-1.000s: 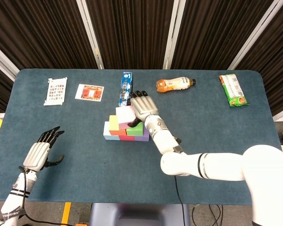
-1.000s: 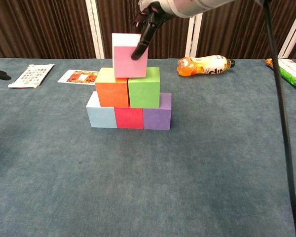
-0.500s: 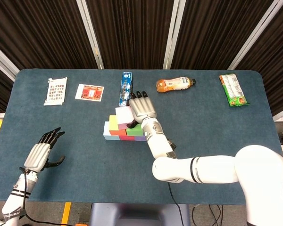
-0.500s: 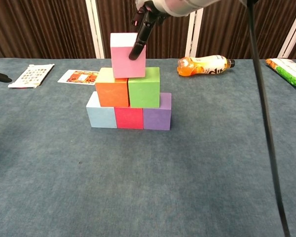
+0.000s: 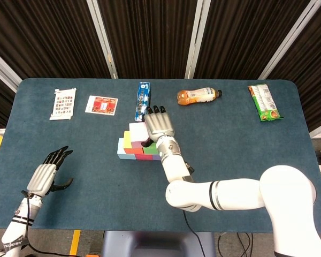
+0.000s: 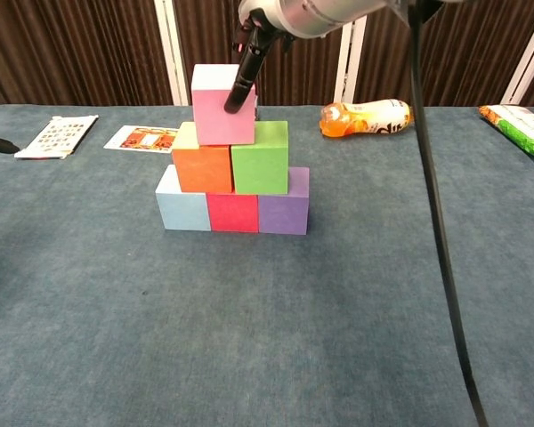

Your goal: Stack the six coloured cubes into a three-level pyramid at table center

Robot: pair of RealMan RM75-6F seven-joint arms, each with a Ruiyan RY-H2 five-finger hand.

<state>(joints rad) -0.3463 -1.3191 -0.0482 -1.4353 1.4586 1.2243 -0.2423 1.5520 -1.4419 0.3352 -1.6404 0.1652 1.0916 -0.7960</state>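
The six cubes stand as a pyramid near the middle of the blue bench. The bottom row reads, from the chest view, light blue cube, red cube and purple cube, touching side by side. On them sit the orange cube and the green cube, also touching. The pink cube is on top, resting mostly over the orange one and reaching onto the green one, so it sits left of the row's centre.

The right hand is above and just behind the pink cube, its thumb reaching down over the cube's front face and touching it. Whether the hand actually grips the cube or only rests against it, I cannot tell.

The left hand hovers low at the near left of the bench, well apart from the stack, fingers spread and holding nothing.

Along the far edge lie a white card, a red card, a blue packet, an orange bottle on its side and a green snack bag.
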